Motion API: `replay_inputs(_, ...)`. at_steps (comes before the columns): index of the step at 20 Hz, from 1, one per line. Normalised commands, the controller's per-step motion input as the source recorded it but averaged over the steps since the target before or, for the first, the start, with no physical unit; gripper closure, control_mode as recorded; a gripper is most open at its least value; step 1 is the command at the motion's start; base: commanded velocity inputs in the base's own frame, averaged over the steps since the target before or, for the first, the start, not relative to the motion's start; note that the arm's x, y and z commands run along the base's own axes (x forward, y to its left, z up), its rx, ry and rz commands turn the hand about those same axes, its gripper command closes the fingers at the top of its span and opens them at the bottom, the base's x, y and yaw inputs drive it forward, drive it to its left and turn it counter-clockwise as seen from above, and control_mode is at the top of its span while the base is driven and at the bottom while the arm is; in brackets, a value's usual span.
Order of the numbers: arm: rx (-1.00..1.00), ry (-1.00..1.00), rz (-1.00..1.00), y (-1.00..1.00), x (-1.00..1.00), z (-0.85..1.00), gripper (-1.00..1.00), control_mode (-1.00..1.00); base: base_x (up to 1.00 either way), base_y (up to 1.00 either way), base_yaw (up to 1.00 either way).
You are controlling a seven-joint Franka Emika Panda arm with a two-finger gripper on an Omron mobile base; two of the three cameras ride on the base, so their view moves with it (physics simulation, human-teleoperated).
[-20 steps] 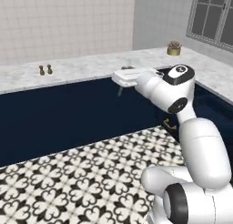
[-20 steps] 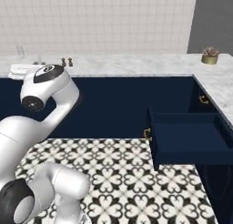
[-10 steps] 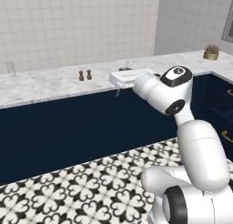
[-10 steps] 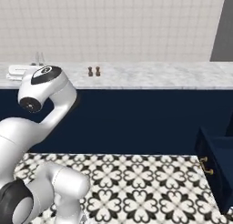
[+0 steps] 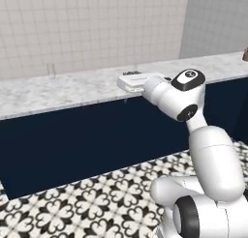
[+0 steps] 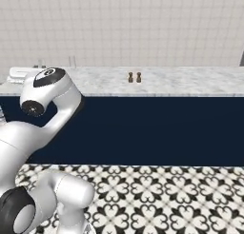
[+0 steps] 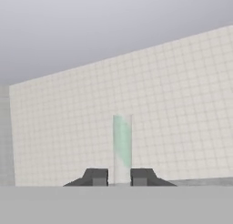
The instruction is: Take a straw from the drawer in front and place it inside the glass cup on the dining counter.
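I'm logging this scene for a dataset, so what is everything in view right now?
dining counter: one, white-grey marble top on navy base, across the room
glass cup: one, clear and faint, on the counter by the wall
shakers: two, brown, side by side on the counter
wall: white tiles, behind the counter
floor: black-and-white patterned tiles
straw: one, pale with a greenish tint, upright between the finger tips
arm: one, white with dark joints, reaching toward the counter
gripper: one, dark tips, shut on the straw
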Motion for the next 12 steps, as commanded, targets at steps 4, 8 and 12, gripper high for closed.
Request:
replay_inputs(4, 0.0, 0.0, 0.0, 0.0, 0.0, 0.0, 1.0, 1.0, 0.0, 1.0, -0.01)
replay_inputs(8, 0.0, 0.0, 0.0, 0.0, 0.0, 0.0, 1.0, 1.0, 0.0, 1.0, -0.07)
replay_inputs(12, 0.0, 0.0, 0.0, 0.0, 0.0, 0.0, 1.0, 1.0, 0.01, 1.0, -0.13)
